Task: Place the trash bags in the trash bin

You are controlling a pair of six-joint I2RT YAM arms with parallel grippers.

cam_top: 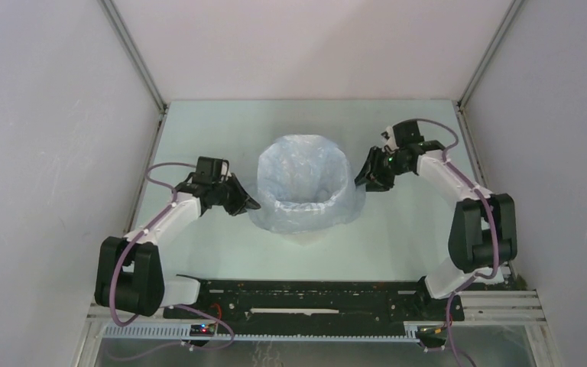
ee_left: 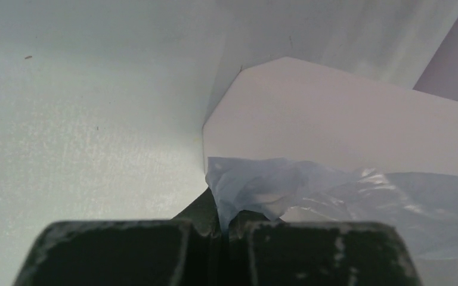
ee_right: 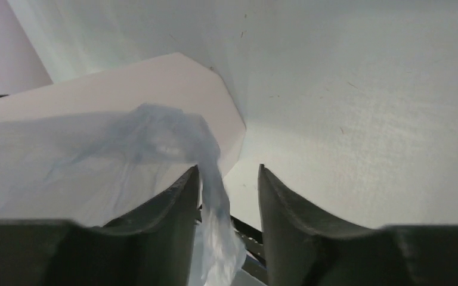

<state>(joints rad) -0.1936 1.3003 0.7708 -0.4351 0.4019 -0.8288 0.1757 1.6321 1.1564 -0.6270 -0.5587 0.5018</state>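
Between my grippers stands the bin (ee_left: pixel 334 119), with the bag (cam_top: pixel 306 153) draped over its rim, sagging down inside and outside. My left gripper (cam_top: pixel 248 205) sits against the bin's left side, clenched. Its wrist view shows a fold of film coming out from between the closed tips, so I judge it is pinching the bag's edge there. My right gripper (cam_top: pixel 363 181) sits at the bin's right side with jaws apart. A strand of film hangs in the gap, lying against one finger (ee_right: pixel 173 202) and not gripped. Both arms are about equally near, one on each side, and the bag's mouth stretches across between them. The next move, I judge, turns on the right jaws coming clear of that strand. From above the film covers most of the bin's walls and base, and I cannot see how deep it reaches.
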